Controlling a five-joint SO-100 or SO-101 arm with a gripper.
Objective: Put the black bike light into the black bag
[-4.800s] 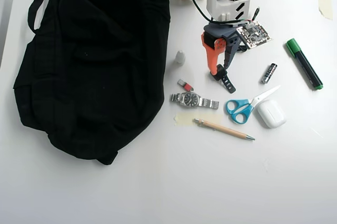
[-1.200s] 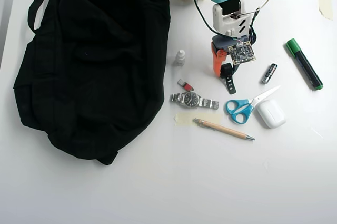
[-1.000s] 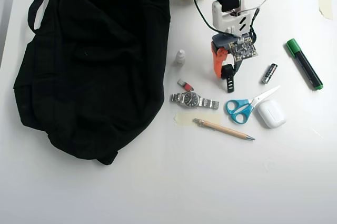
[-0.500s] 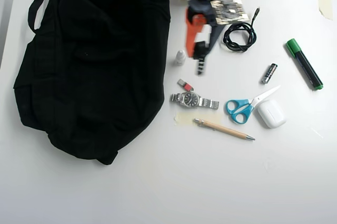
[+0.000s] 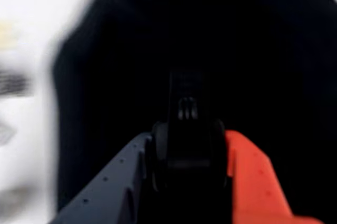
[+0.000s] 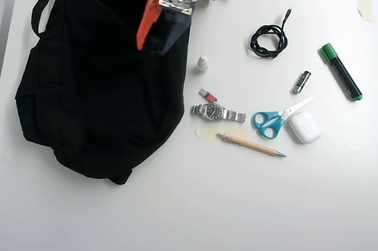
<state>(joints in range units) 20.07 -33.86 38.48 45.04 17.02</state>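
The black bag [image 6: 88, 85] lies spread over the left half of the table in the overhead view, its strap at the top left. My gripper [image 6: 147, 48] hangs over the bag's upper right part, orange finger on the left and dark finger on the right. In the wrist view the gripper [image 5: 188, 138] is shut on the black bike light [image 5: 187, 150], whose ridged strap tail points away from me, with the bag [image 5: 105, 50] filling the blurred background. From overhead the light is lost against the black fabric.
On the white table right of the bag lie a coiled black cable [image 6: 269, 39], a battery [image 6: 302, 81], a green marker [image 6: 341, 71], scissors [image 6: 277, 119], a white case [image 6: 304, 127], a watch [image 6: 217, 111], a pen [image 6: 251, 144] and a small white bottle [image 6: 202, 64].
The gripper closed on the bike light near the scissors, lifted it, and has swung left from beside the cable to above the bag.
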